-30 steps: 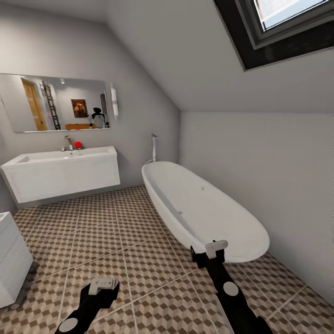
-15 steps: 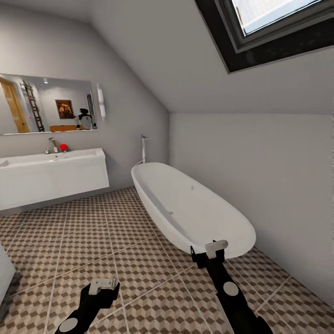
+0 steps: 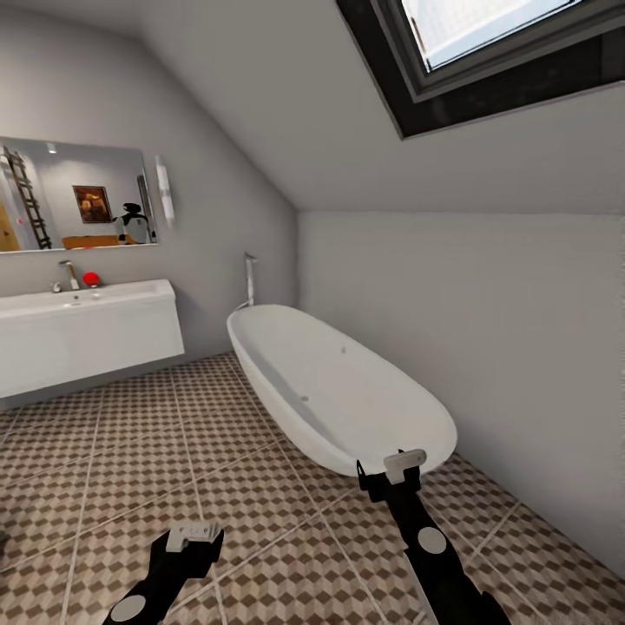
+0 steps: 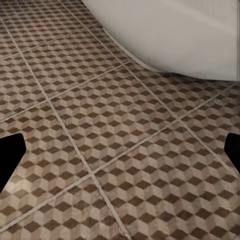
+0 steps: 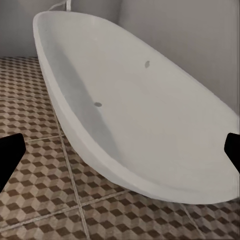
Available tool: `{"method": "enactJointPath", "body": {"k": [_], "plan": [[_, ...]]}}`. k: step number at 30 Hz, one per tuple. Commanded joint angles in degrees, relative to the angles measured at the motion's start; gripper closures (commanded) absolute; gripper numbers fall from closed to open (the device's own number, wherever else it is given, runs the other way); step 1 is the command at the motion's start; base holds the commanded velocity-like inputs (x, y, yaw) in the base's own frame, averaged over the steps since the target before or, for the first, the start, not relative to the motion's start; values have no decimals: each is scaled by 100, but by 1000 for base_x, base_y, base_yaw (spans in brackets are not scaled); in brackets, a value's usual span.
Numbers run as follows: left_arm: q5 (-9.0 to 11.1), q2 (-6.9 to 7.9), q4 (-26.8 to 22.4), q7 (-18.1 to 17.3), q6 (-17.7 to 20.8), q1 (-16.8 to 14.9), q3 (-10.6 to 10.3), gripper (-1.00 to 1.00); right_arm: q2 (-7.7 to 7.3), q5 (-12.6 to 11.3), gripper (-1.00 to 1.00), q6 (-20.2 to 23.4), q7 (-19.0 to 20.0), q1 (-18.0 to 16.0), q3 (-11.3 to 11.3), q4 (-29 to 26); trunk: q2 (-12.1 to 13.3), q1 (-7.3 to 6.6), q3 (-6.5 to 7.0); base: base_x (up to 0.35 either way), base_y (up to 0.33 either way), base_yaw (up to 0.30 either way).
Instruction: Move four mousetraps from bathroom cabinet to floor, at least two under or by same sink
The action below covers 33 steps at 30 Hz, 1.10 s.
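Head view — glossy oval bathtub (image 3: 347, 395) on cube-patterned bathroom floor (image 3: 130, 469).

Bathroom sink (image 3: 87, 334) at nine o'clock: its outer end cut by the frame edge; the small red object (image 3: 90, 279) by the tap too small to identify. Mirror (image 3: 74, 195) likewise cut off. Skylight (image 3: 495, 43) at one o'clock runs past the top edge. Bathtub (image 4: 170, 35) in left wrist view cropped, only its underside showing.
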Motion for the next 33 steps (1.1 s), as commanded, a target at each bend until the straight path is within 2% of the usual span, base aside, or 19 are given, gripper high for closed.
{"method": "enactJointPath", "body": {"k": [1,33], "plan": [[-7,4,-9,3,32,-2,-8,-100,-1,60,-100,44,-32,-4,11,-7,-4,0,-7,0,0,-138],[-9,3,-7,3,37,-2,-7,-100,-1,53,-100,44,-32,-4,11,-6,-4,0,-7,0,0,-113]]}}
